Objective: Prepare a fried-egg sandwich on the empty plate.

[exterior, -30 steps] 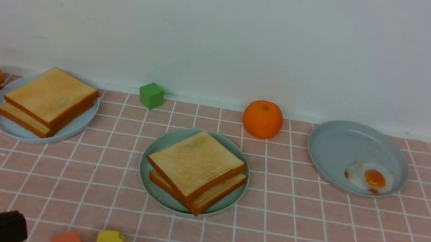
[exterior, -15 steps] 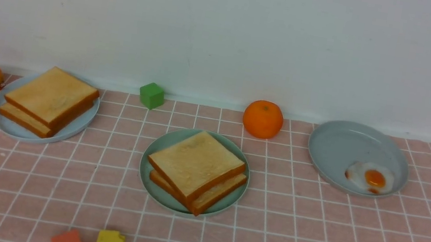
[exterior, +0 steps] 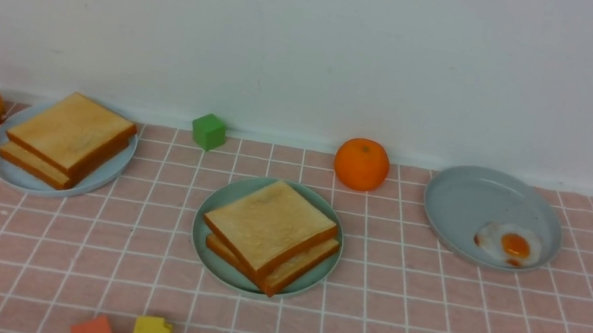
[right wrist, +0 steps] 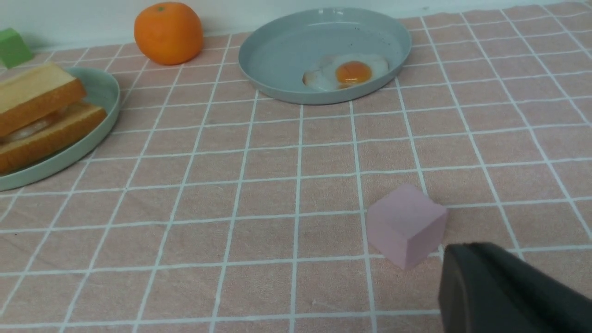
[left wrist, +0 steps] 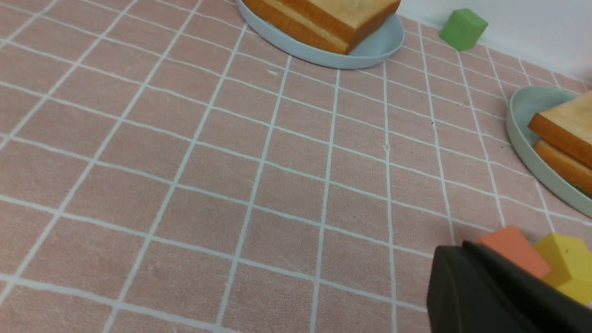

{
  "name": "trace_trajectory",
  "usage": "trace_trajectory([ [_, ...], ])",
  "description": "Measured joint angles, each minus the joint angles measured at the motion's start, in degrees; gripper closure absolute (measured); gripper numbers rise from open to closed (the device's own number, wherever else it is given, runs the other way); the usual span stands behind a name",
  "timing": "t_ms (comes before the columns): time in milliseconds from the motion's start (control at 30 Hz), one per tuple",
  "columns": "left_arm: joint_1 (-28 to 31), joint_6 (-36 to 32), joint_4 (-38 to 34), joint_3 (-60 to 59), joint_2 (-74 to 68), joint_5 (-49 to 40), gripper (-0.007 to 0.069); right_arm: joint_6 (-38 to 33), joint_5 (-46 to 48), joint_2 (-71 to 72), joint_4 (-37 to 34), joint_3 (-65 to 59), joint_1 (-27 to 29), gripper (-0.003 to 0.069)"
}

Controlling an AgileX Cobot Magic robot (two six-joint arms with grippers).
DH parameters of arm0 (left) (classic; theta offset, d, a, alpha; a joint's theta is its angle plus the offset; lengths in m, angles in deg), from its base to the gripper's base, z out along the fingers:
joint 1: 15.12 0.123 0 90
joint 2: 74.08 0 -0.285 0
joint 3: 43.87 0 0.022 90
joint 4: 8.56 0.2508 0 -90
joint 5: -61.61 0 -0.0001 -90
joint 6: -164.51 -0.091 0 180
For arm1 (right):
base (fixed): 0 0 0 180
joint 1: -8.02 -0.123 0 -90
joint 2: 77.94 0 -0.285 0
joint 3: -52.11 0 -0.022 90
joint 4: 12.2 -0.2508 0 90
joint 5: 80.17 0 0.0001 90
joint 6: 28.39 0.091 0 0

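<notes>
Bright even light, soft faint shadows, no glare, slightly soft focus

Front view wide; wrist views low (sharing the mint-green plate [exterior: 206, 248]).

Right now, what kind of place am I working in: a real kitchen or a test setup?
Most likely a staged tabletop test bench, not a kitchen: a pink grid tablecloth against a bare white wall, toy-like food such as the orange, and loose foam blocks like the green cube.

Two matte black, smooth, round-edged plastic gripper fingers [left wrist: 499, 291] visible per wrist view; both equally dark, plain, unmarked.
</notes>
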Motion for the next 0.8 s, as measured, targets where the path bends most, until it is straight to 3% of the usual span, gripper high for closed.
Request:
trace_trajectory([
  [800,0.0,0.1,-0.1,0.0,0.0,0.0,0.0638,0.0,0.0,0.0,0.0,0.0,0.0,0.0628],
])
